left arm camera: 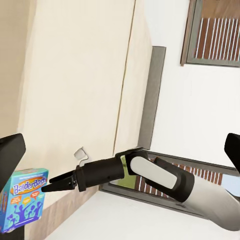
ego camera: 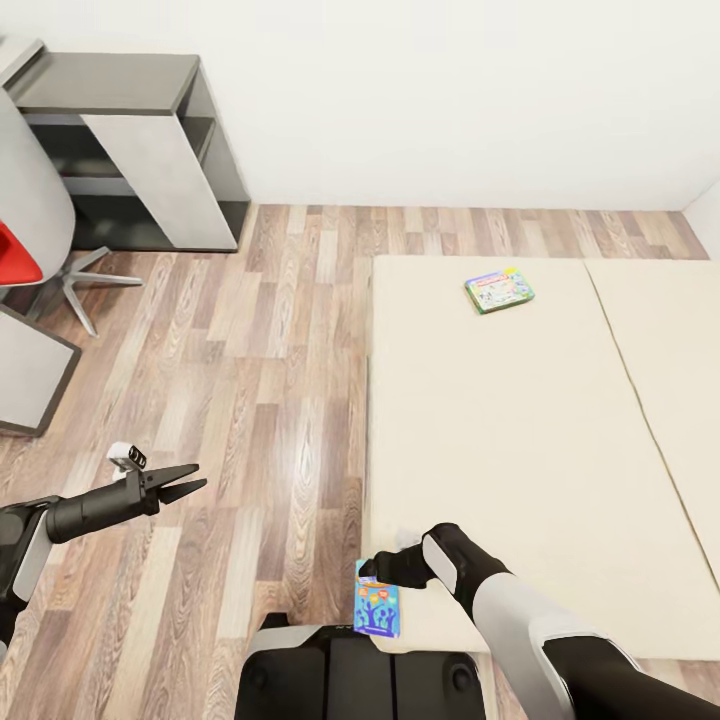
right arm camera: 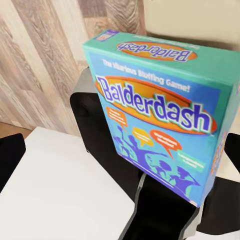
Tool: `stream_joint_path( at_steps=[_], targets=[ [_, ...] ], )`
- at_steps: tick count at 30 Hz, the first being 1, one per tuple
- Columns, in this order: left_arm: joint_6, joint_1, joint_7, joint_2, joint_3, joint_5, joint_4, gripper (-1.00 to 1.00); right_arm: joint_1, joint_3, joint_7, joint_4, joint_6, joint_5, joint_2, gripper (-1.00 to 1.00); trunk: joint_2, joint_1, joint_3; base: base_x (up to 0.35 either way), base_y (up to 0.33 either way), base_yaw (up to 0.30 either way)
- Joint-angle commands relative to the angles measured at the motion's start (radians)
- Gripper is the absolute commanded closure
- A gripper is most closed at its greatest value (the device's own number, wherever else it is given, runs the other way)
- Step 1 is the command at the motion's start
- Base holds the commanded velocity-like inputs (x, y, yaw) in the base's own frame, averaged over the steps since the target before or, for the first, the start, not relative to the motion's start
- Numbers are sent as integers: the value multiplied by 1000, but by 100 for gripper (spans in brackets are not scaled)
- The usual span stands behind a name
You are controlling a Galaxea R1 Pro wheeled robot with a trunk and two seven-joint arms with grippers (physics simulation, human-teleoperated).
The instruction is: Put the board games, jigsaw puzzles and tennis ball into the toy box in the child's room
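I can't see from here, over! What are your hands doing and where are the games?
Right gripper shut on Balderdash box, over bed's near corner. Left gripper open, empty, over floor. Second game box flat on bed. Nothing blocking.

Two board games [ego camera: 378, 600] [ego camera: 499, 290], one bed [ego camera: 520, 440], one chair [ego camera: 30, 240].

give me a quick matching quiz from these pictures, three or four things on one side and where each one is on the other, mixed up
Things:
1. blue Balderdash game box
2. green-bordered game box
3. red-seated swivel chair
4. dark grey shelf cabinet

Places:
A. flat on the cream mattress, far end
B. against the white wall
C. at the mattress's near corner, by the right gripper
D. on the wood floor near the cabinet

Pairs: 1-C, 2-A, 3-D, 4-B
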Motion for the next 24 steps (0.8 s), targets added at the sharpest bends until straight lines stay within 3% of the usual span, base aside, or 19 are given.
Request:
stream_joint_path(
  at_steps=[1,24],
  targets=[
    [11,0,-3,0,0,0,0,-100,0,2,-1,-1,5,-5,0,-100,-1,1,-1,0,0,27],
    [11,0,-3,0,0,0,0,-100,0,2,-1,-1,5,-7,0,-100,-1,1,0,0,0,4]
  ],
)
